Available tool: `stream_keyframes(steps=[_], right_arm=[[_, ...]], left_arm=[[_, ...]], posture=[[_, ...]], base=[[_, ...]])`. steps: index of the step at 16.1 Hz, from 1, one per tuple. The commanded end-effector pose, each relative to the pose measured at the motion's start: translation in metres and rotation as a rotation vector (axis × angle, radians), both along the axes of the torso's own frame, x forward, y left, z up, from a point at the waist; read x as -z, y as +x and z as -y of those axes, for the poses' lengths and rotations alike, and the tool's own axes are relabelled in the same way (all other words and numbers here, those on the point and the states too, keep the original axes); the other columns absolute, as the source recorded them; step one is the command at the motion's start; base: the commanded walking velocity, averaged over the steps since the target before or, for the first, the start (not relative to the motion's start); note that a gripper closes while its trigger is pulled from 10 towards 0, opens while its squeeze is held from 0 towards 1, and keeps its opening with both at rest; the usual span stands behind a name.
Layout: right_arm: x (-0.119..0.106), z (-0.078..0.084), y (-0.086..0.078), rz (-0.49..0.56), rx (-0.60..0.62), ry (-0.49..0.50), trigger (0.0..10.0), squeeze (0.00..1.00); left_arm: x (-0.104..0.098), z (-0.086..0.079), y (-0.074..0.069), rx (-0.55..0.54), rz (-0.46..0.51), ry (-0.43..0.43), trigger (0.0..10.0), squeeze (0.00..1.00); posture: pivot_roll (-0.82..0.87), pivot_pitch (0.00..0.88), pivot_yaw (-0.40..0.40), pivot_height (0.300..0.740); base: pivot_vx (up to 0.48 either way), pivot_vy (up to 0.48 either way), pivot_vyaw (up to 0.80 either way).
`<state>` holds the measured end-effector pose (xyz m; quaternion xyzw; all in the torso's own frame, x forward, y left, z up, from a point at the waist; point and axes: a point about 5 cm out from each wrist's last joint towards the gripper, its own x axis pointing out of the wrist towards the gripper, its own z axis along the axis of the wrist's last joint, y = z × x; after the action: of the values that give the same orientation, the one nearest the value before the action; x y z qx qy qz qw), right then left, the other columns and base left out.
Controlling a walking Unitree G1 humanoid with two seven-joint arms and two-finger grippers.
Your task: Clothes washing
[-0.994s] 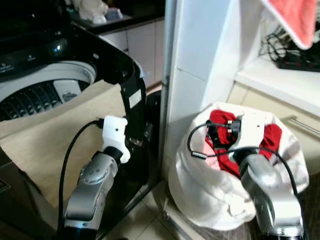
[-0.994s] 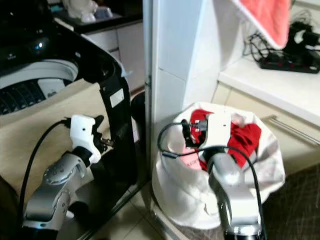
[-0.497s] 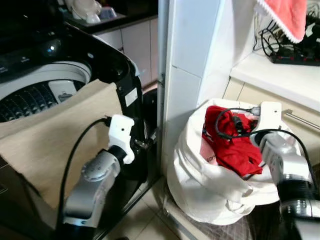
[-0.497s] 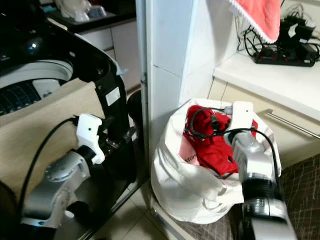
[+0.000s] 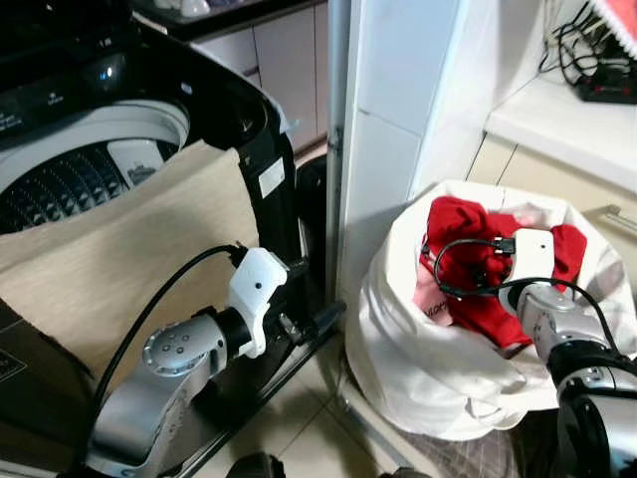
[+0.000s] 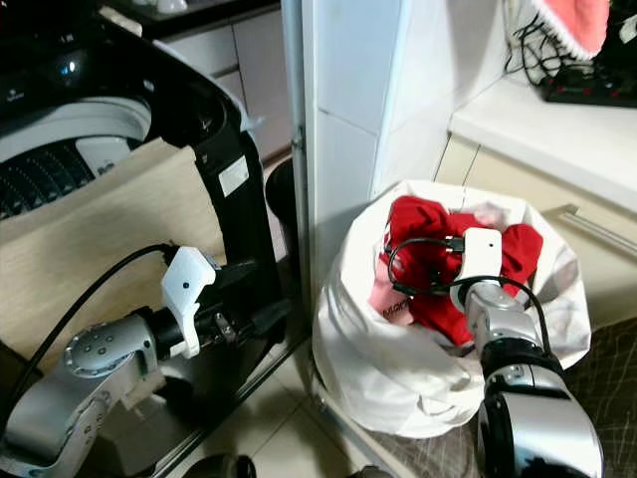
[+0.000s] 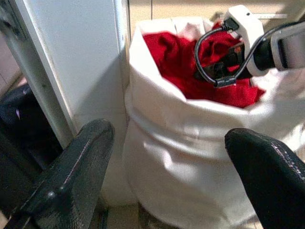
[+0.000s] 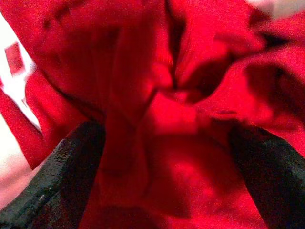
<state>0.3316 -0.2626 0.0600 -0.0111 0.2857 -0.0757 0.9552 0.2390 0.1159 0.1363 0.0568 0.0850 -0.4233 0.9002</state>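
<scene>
A white laundry bag stands on the floor by the tiled pillar, with red clothes piled in its mouth. My right gripper is down in the bag, open, its black fingers spread wide and pressed against the red cloth. The open top-loading washing machine stands to the left, with a beige cloth draped over its front. My left gripper is open and holds nothing, low between the machine and the bag, pointing at the bag.
The white tiled pillar rises between machine and bag. A counter behind the bag carries a power strip with cables, and a pink towel hangs above. A drawer handle sticks out beside the bag.
The camera has tilted down. My right gripper has sunk deeper into the red clothes in the bag. My left gripper has dropped lower and swung right toward the bag.
</scene>
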Motion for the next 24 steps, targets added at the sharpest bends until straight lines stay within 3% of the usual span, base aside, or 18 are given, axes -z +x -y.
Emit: stream_keyframes(steps=[1, 2, 3, 4, 5, 6, 7, 24], right_arm=[[0.001, 0.000, 0.000, -0.015, -0.002, -0.028, 10.0, 1.00], [0.003, 0.000, -0.001, -0.035, -0.004, -0.046, 10.0, 0.54], [0.008, 0.001, -0.005, -0.084, -0.007, -0.077, 10.0, 0.00], [0.010, 0.002, -0.006, -0.102, -0.002, -0.081, 10.0, 0.00], [0.012, 0.006, -0.009, -0.121, 0.021, -0.094, 4.1, 0.00], [0.012, 0.007, -0.009, -0.124, 0.030, -0.097, 0.9, 0.00], [0.012, 0.009, -0.010, -0.126, 0.036, -0.106, 0.0, 0.00], [0.006, 0.020, -0.009, -0.101, 0.060, -0.133, 0.0, 0.00]], left_arm=[[-0.003, 0.000, -0.002, 0.014, 0.004, 0.013, 10.0, 0.00], [-0.004, 0.000, -0.003, 0.019, 0.000, 0.016, 10.0, 0.00], [-0.006, -0.001, -0.004, 0.029, -0.003, 0.023, 10.0, 0.00], [-0.007, -0.001, -0.005, 0.032, -0.004, 0.025, 10.0, 0.00], [-0.008, -0.002, -0.005, 0.034, -0.004, 0.023, 10.0, 0.00], [-0.008, -0.002, -0.005, 0.034, -0.004, 0.022, 10.0, 0.00], [-0.007, -0.001, -0.005, 0.036, -0.007, 0.020, 10.0, 0.00], [-0.002, 0.006, 0.000, 0.042, -0.025, 0.024, 10.0, 0.00]], posture=[[0.08, 0.145, 0.070, 0.740], [0.08, 0.146, 0.070, 0.740], [0.09, 0.147, 0.069, 0.740], [0.09, 0.147, 0.069, 0.740], [0.09, 0.140, 0.062, 0.740], [0.09, 0.140, 0.062, 0.740], [0.09, 0.136, 0.059, 0.740], [0.06, 0.108, 0.055, 0.740]], base=[[0.000, 0.000, 0.00], [0.000, 0.000, 0.00], [0.000, 0.000, 0.00], [0.000, 0.000, 0.00], [0.000, 0.000, 0.00], [0.000, 0.000, 0.00], [0.000, 0.000, 0.00], [0.000, 0.000, 0.00]])
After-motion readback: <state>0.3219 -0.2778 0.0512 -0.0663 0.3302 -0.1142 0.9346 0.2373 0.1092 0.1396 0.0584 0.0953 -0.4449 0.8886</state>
